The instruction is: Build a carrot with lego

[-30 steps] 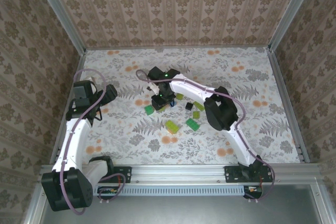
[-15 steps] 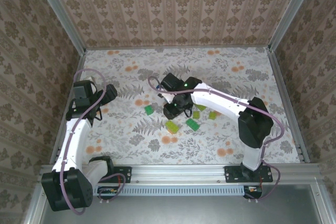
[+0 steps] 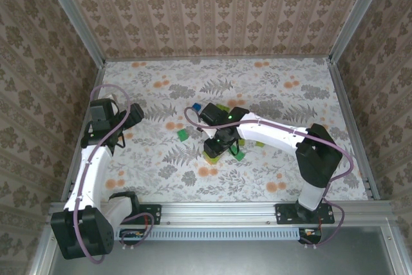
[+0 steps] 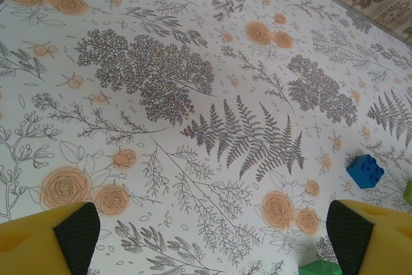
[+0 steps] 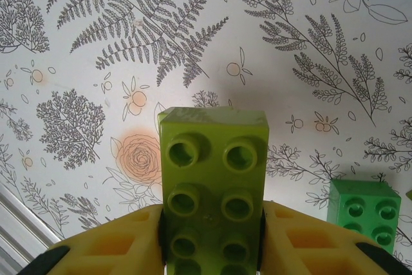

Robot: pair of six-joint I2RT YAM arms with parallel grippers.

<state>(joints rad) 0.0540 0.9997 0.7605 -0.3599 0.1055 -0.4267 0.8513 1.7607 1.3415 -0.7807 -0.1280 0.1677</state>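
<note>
Right claw (image 5: pixel 214 249) of mine, clamped on a light green brick (image 5: pixel 214 178) over the flowered table (image 5: pixel 77 30).
I pinch its long sides near one end, likely so the rest stays free for stacking. It is glossy, with eight round studs in two rows. Just beyond on the right lies a smaller, darker green brick (image 5: pixel 364 214), apart from mine. Farther off sits a blue brick (image 4: pixel 365 170). My left claw (image 4: pixel 215 243) hangs well away, jaws wide, holding nothing.
</note>
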